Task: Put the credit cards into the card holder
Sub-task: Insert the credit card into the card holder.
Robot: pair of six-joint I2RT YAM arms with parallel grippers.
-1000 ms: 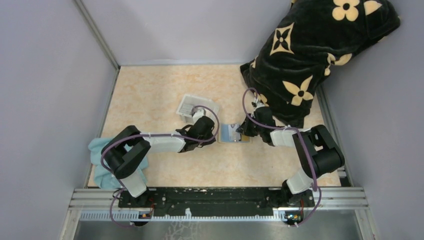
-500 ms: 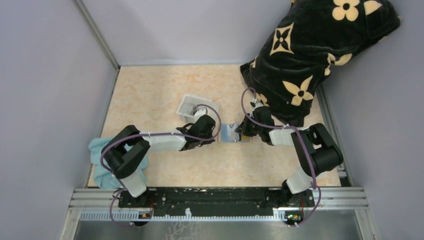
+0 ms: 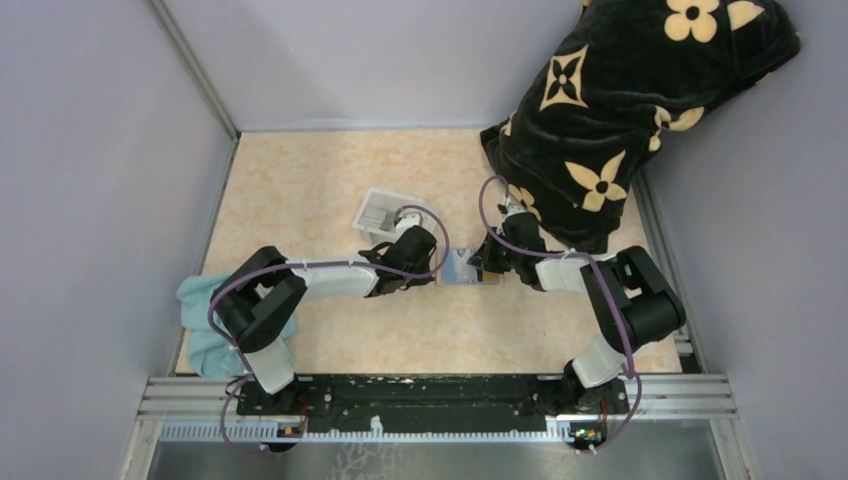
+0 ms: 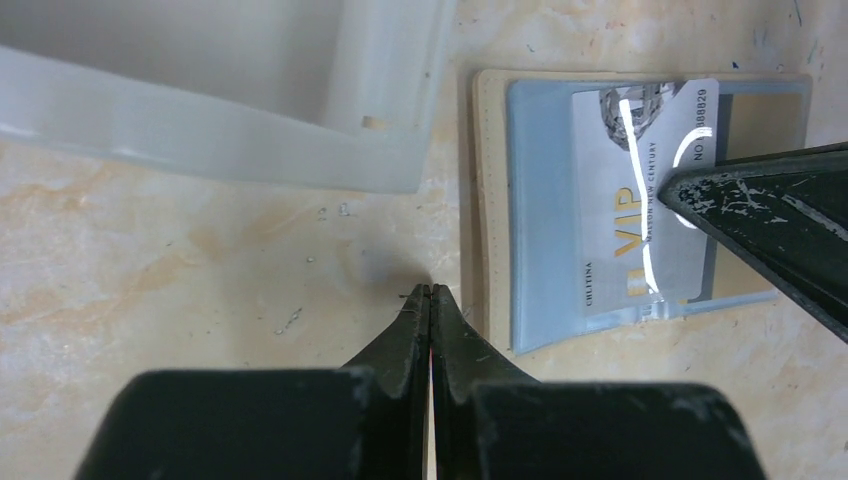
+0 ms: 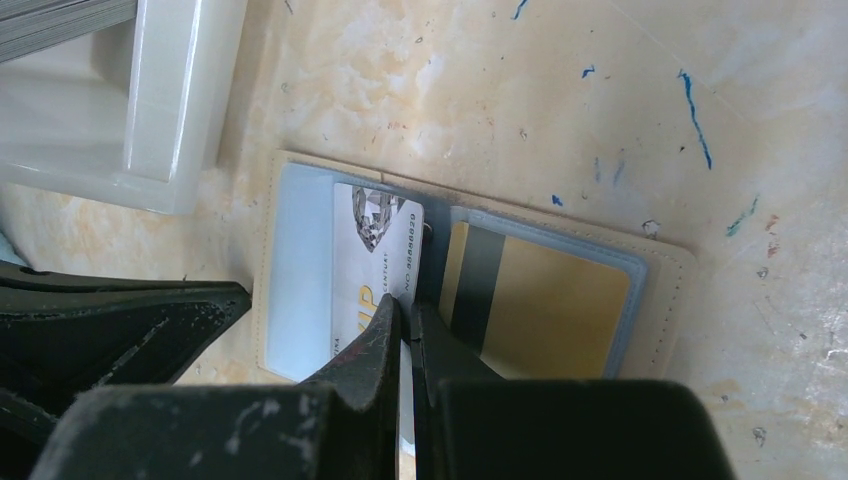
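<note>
The tan card holder [image 3: 460,271] lies open and flat at mid-table, blue-grey lining up. A silvery VIP card [image 4: 640,200] sits partly inside its left pocket [image 5: 300,290]. A tan-gold card [image 5: 545,300] with a dark stripe fills the right pocket. My right gripper [image 5: 408,312] is shut, its tips pinching the silvery card's edge next to the fold; it shows from the left wrist too [image 4: 680,190]. My left gripper [image 4: 430,290] is shut and empty, its tips on the table just left of the holder's edge [image 4: 485,200].
A clear white plastic tray [image 3: 385,212] stands just behind the left gripper, its corner [image 4: 400,150] close to the holder. A light blue cloth [image 3: 200,325] lies at the near left. A black flowered blanket [image 3: 620,100] covers the far right corner.
My left gripper has hardly moved and stays just left of the holder's left edge. My right gripper has edged slightly left over the holder. Both stay shut.
</note>
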